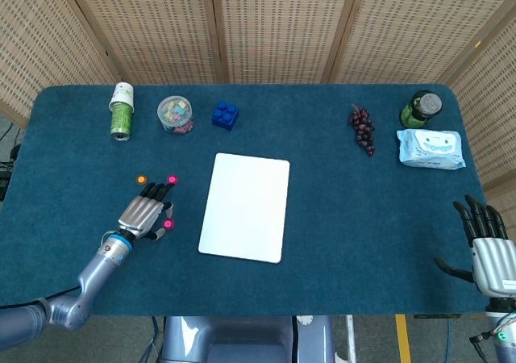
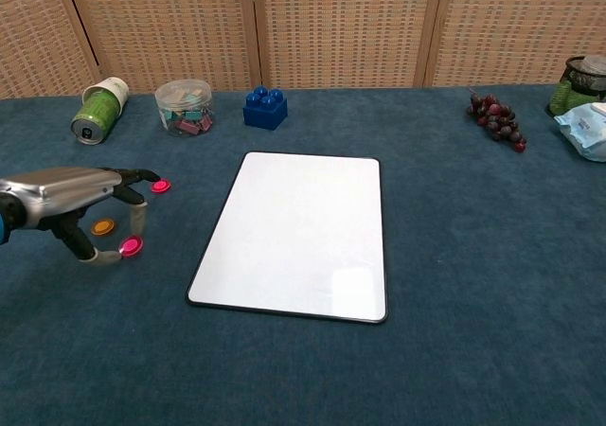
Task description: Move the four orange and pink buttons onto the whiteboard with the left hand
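My left hand hovers low over the table left of the whiteboard. It pinches a pink button between thumb and a finger, and the button is tilted up off the cloth. A second pink button lies just past the fingertips. One orange button lies left of it. The same orange button shows under the hand in the chest view. My right hand is at the table's near right edge, fingers spread and holding nothing.
Along the far edge are a green can, a clear jar of clips and a blue brick. Grapes, a green jar and a wipes pack sit at the far right.
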### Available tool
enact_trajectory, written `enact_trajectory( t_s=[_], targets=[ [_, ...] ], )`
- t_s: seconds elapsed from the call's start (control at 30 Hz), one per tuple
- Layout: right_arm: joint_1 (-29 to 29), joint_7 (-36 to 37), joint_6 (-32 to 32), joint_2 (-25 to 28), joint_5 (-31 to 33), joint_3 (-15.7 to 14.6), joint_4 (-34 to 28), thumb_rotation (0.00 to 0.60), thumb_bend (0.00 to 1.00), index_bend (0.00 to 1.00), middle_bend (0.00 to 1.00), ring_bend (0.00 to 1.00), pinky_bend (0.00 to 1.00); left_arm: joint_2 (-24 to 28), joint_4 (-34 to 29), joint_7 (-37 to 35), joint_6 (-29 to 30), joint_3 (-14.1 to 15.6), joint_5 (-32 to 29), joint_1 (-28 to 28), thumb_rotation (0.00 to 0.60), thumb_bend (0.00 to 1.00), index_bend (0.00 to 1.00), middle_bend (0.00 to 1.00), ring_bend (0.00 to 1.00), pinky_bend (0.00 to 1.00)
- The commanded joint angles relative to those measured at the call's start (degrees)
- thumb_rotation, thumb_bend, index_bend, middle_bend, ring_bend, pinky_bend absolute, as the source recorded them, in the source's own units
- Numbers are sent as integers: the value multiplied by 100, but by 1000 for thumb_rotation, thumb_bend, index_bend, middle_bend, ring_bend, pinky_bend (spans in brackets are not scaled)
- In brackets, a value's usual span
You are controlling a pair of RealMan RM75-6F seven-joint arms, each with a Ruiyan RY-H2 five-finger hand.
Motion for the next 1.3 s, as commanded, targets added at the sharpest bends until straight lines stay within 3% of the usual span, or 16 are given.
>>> enact_trajectory(
  t_s=[0.03,0.33,0.5,0.7,0.77,0.93,1.03,1.3],
  targets=[
    [3,3,-13,3,2,-4,-8,600,0,0,0,0,0,191,-390,111,123,-124,42,-90,600,335,603,0,0,0],
    [22,-40,-69,-10,33,-4,2,600,0,0,0,0,0,72,-1133,1095,201,-258,-289,-479,600,331,603,0,0,0],
    [32,-9,-108,-16,57,-4,23,600,0,0,0,0,0,-404,-1030,1493,68,-260,-711,-730,600,331,603,0,0,0],
    [47,35,-171,-20,116,9,69,600,0,0,0,0,0,-627,-856,1581,-10,-219,-965,-870,600,325,601,0,0,0],
    [51,40,-179,-22,122,12,76,600,0,0,0,0,0,-620,-861,1567,-10,-209,-987,-887,600,321,550,0,0,0],
    [58,40,-195,-26,137,17,85,600,0,0,0,0,0,-458,-921,1412,-97,-177,-947,-928,600,294,129,0,0,0],
    [58,-26,-178,-37,97,-3,62,600,0,0,0,0,0,-256,-1024,1121,-137,-142,-819,-879,600,285,82,0,0,0],
    [47,-103,-146,-45,71,-17,9,600,0,0,0,0,0,66,-919,560,-26,-112,-540,-746,600,289,95,0,0,0]
  ],
)
